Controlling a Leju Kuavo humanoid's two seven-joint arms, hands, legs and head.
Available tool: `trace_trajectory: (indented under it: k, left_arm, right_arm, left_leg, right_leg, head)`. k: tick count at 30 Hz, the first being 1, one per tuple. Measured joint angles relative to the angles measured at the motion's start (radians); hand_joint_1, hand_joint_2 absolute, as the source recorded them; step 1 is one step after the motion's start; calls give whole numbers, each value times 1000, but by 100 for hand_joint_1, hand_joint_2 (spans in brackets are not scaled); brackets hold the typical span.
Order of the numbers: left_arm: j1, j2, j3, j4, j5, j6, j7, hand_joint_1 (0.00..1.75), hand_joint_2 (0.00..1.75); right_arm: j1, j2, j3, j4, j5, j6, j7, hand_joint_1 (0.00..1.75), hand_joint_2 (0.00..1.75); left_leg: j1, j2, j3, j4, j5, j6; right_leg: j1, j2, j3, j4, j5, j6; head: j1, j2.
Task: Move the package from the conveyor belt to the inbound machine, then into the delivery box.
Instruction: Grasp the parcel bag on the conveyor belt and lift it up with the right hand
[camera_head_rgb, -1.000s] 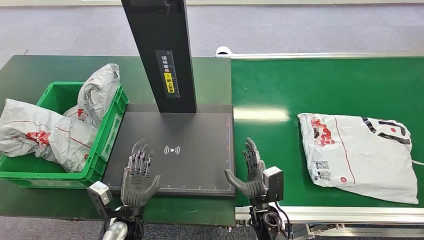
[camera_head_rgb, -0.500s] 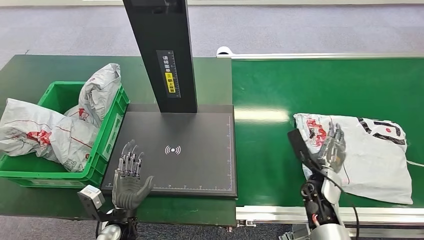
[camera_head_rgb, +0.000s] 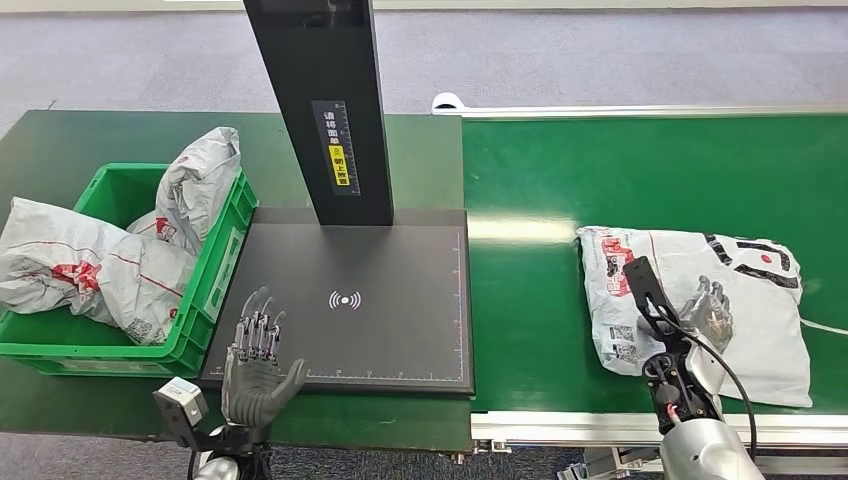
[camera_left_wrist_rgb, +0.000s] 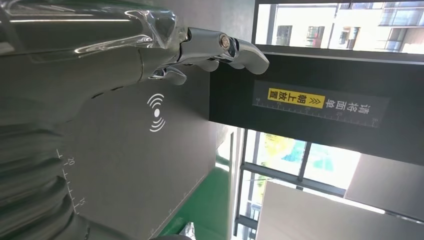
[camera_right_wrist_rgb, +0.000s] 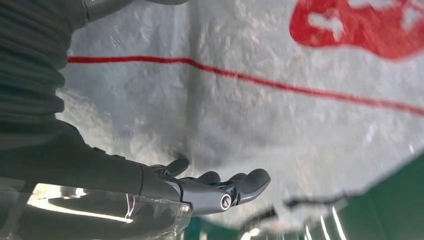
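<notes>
A white and grey plastic mail package (camera_head_rgb: 765, 335) with red print lies flat on the green conveyor belt (camera_head_rgb: 620, 170) at the right. My right hand (camera_head_rgb: 708, 310) hovers over its middle with fingers stretched out, holding nothing. In the right wrist view the fingers (camera_right_wrist_rgb: 235, 187) lie close along the package's crinkled film (camera_right_wrist_rgb: 300, 120); I cannot tell whether they touch it. My left hand (camera_head_rgb: 255, 365) stands open at the near left edge of the inbound machine's black plate (camera_head_rgb: 400, 340), fingers spread. The green delivery box (camera_head_rgb: 218, 270) sits left of the plate.
The machine's black column (camera_head_rgb: 320, 110) rises from the plate's far side, seen also as the column (camera_left_wrist_rgb: 320, 100) in the left wrist view. Several white packages (camera_head_rgb: 90, 270) fill the box and bulge over its rim. The belt's metal frame (camera_head_rgb: 600, 428) runs along the near edge.
My right hand has swung from the plate's near right corner out over the package on the belt. The package has drifted slightly left. My left hand has drawn back a little.
</notes>
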Motion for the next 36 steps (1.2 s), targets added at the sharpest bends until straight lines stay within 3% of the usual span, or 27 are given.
trace_trajectory:
  k: [7,11,12,19,23,26,30,36]
  left_arm:
    - [0,2,0,-3,0,1,0,0,175]
    - [-2,2,0,-2,0,3,0,0,175]
    - [-3,2,0,-2,0,3,0,0,175]
    - [-9,2,0,-2,0,6,0,0,175]
    - [-12,3,0,-2,0,6,0,0,175]
    - [-12,3,0,-2,1,6,0,0,175]
    - [-9,3,1,-4,0,13,0,0,175]
    - [2,9,-1,-42,-23,65,0,0,175]
  right_arm:
    - [-15,7,-55,51,-31,130,-32,3,175]
    - [-25,15,-74,64,-43,190,-56,168,175]
    - [-27,18,-78,66,-48,204,-67,174,175]
    - [-38,35,-130,70,-124,309,-251,175,175]
    - [-44,44,-148,70,-133,314,-281,175,175]
    - [-47,49,-155,68,-134,282,-320,175,175]
    - [-46,88,-155,19,-143,174,-462,175,175]
    - [-1,177,-94,-179,-208,174,-556,175,175]
  left_leg:
    - [0,0,0,0,0,0]
    - [0,0,1,0,0,0]
    - [0,0,1,0,0,0]
    - [0,2,2,0,0,0]
    - [0,1,2,0,0,0]
    - [0,1,1,0,0,0]
    - [0,2,1,0,0,0]
    - [1,0,0,0,0,0]
  right_leg:
    - [0,0,0,0,0,0]
    - [0,0,1,0,0,0]
    - [0,0,1,0,0,0]
    - [0,1,1,0,0,0]
    - [0,1,1,0,0,0]
    - [0,1,1,0,0,0]
    - [0,1,0,0,0,0]
    - [1,0,0,1,0,0]
  head:
    - [0,0]
    - [0,0]
    - [0,0]
    - [0,0]
    - [0,0]
    - [0,0]
    - [0,0]
    - [0,0]
